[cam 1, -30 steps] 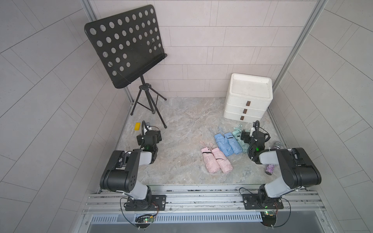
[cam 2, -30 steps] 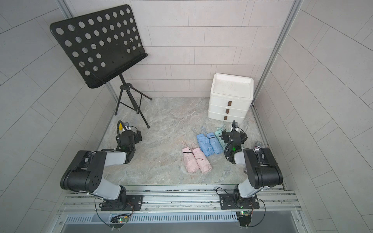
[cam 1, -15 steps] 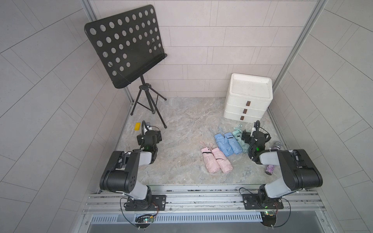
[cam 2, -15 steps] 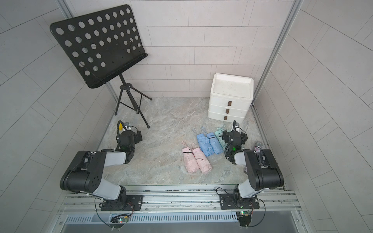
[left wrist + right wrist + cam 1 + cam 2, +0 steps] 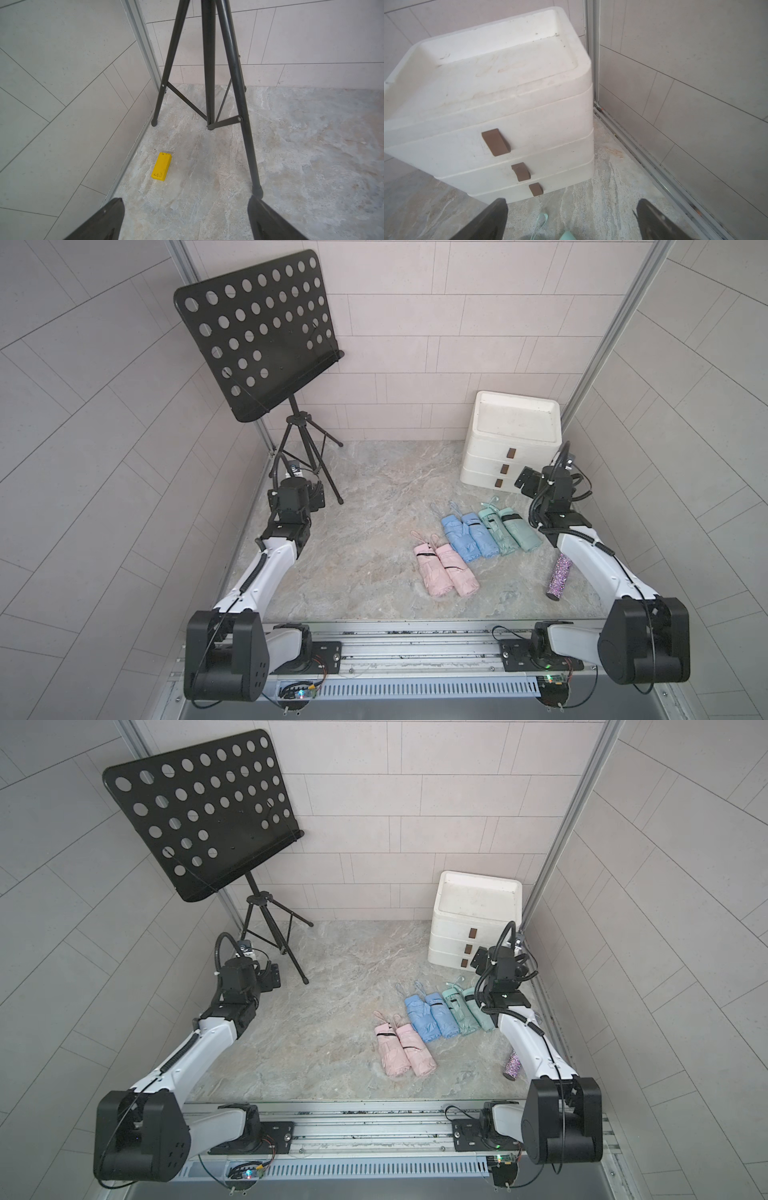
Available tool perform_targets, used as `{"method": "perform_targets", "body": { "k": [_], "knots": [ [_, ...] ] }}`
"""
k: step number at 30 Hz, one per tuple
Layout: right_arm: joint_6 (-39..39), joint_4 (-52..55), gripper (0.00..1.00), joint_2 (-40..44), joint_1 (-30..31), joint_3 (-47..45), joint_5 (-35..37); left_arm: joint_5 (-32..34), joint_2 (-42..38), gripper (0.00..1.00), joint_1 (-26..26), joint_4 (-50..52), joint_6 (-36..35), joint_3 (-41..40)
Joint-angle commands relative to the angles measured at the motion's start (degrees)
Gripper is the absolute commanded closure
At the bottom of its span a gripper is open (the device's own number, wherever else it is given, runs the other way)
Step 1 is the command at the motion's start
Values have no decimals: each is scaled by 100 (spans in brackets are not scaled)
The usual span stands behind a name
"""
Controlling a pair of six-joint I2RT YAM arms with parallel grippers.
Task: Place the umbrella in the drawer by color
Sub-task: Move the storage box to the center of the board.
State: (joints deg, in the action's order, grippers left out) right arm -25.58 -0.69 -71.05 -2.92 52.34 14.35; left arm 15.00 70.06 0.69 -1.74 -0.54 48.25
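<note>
— Six umbrellas are listed. State their location.

— All six lie folded on the counter [image 5: 374, 497], in pairs by colour. The pink umbrellas [image 5: 444, 570] are nearest the robot, the blue umbrellas [image 5: 469, 536] are in the middle, and the green umbrellas [image 5: 509, 533] are closest to the drawer unit [image 5: 513, 435]. Within each pair the two touch. The blue and green pairs lie against one another, and the pink pair lies just beside the blue.

— Report the right claw [image 5: 572, 200].

— Its jaws are fully apart with nothing between them. It hangs over the strap end of the green umbrellas, between them and the drawer unit, facing the drawer fronts. In the right wrist view a green tip and its strap loop [image 5: 542, 218] show low between the jaws, clear of both fingers.

— Report the left claw [image 5: 185, 199].

— Its jaws are apart and empty. It is on the opposite side of the counter, well apart from every umbrella. It points at the legs of the music stand [image 5: 208, 62], and a yellow block [image 5: 161, 166] lies on the counter ahead of it.

— Report the drawer unit.

— It has three drawers, each with a brown handle [image 5: 496, 142], and all are pushed in. A glitter tube [image 5: 559, 576] lies beside the right arm, near the green pair.
</note>
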Motion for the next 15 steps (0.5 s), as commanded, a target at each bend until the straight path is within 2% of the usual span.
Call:
{"method": "perform_targets", "body": {
  "k": [1,4,6,11,15],
  "knots": [
    [-381,1421,0,130,-40,469,-377,-391,62,0,-243,1156,-141,789],
    [-283,1633,0,31,-35,988,-298,-1446,162,0,-465,1657,-236,1353],
    [-177,1770,0,-201,-42,1393,-315,-1926,313,0,-474,1813,-199,1659],
    [1,2395,0,-1156,-115,2746,-528,-3255,806,0,-480,2670,-293,2487],
    [-67,2584,0,-1881,-238,3601,-712,-4000,989,0,-474,3208,-536,2798]
  ]
}}
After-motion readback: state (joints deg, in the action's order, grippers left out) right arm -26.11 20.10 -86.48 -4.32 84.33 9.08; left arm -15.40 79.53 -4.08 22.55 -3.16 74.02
